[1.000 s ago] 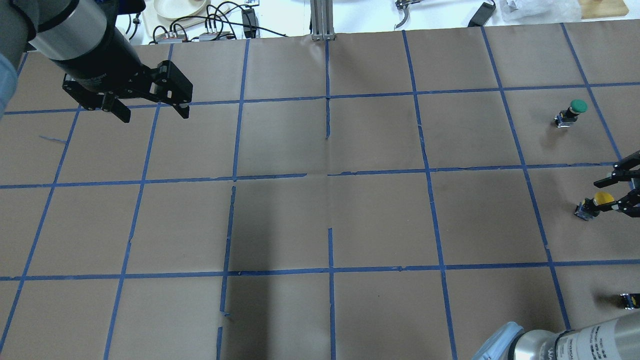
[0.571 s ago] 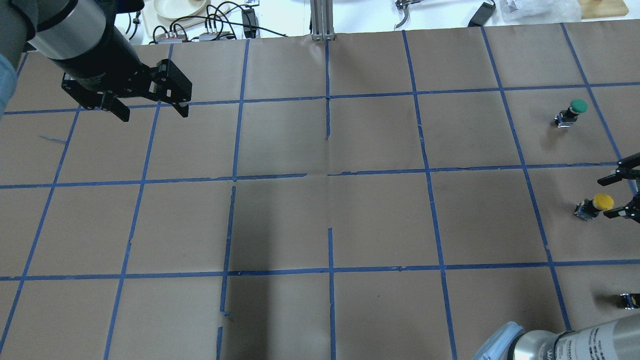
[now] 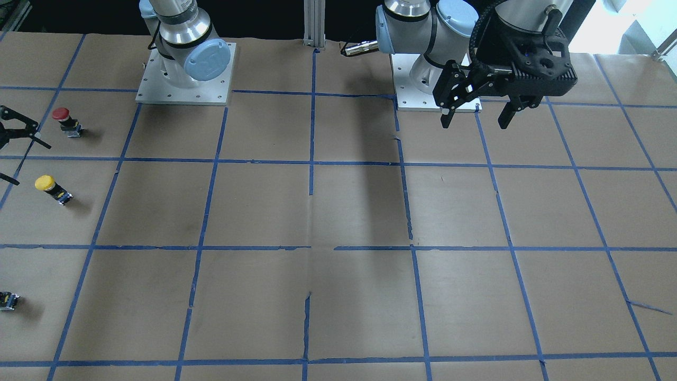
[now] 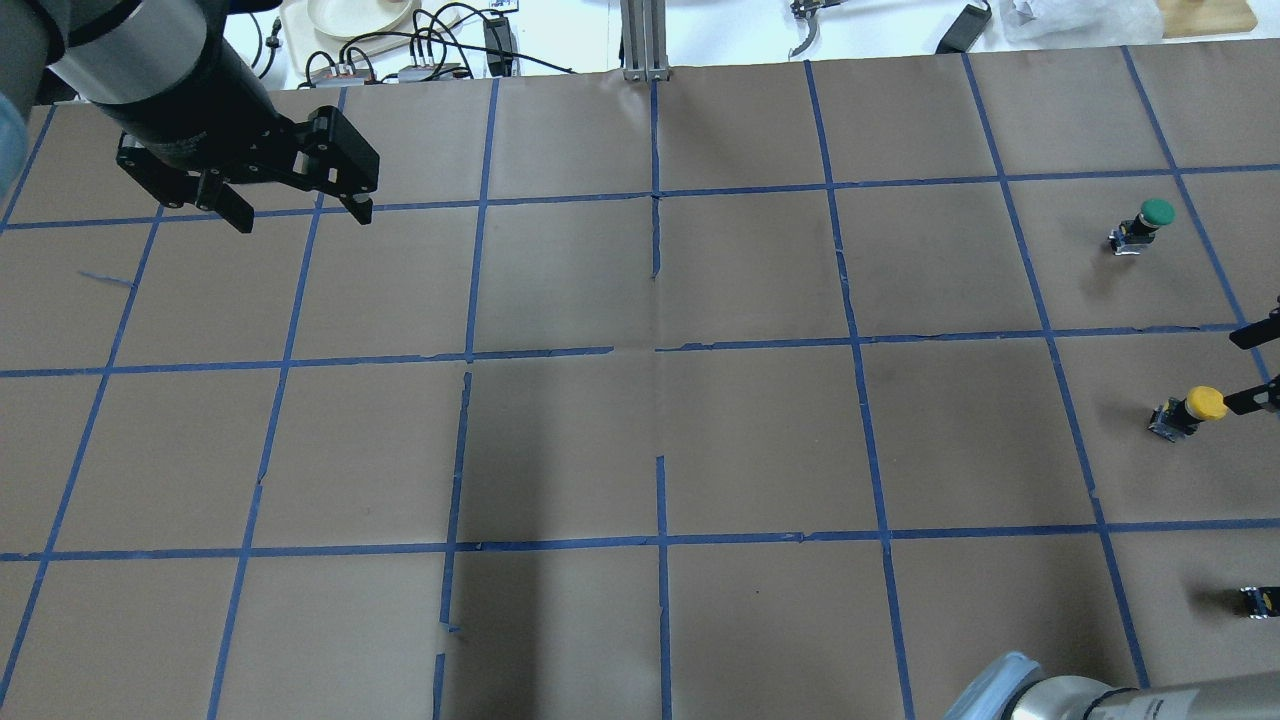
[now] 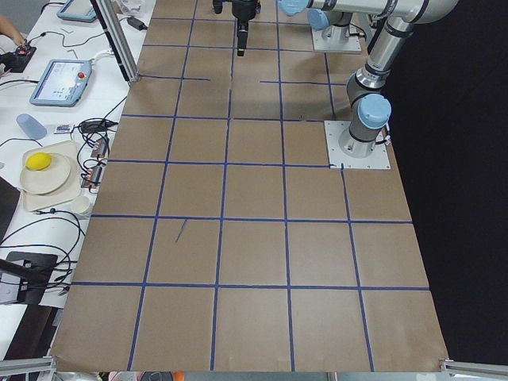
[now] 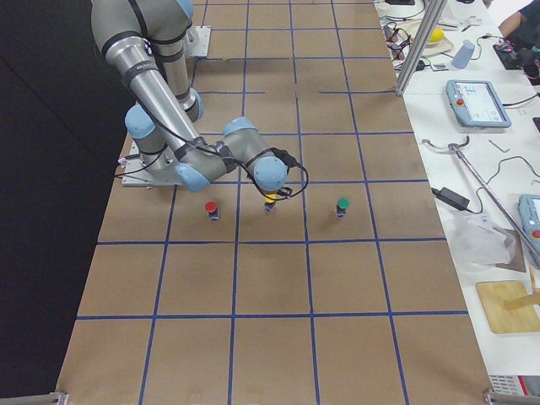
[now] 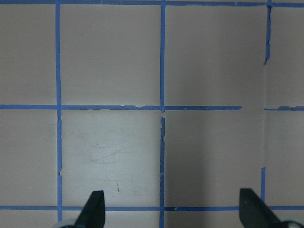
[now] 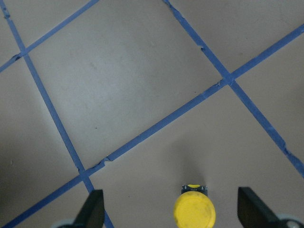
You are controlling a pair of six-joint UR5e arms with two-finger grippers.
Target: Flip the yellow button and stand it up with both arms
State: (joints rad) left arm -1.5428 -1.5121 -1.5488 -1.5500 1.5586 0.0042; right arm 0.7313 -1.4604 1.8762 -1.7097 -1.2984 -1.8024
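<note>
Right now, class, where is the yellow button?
The yellow button sits near the overhead view's right edge, between the green button and red button, by the right gripper.

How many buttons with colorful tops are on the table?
3. The red button is nearest the robot's base, the yellow button stands in the middle of the row, and the green button is farthest out. None seems hidden.
</note>
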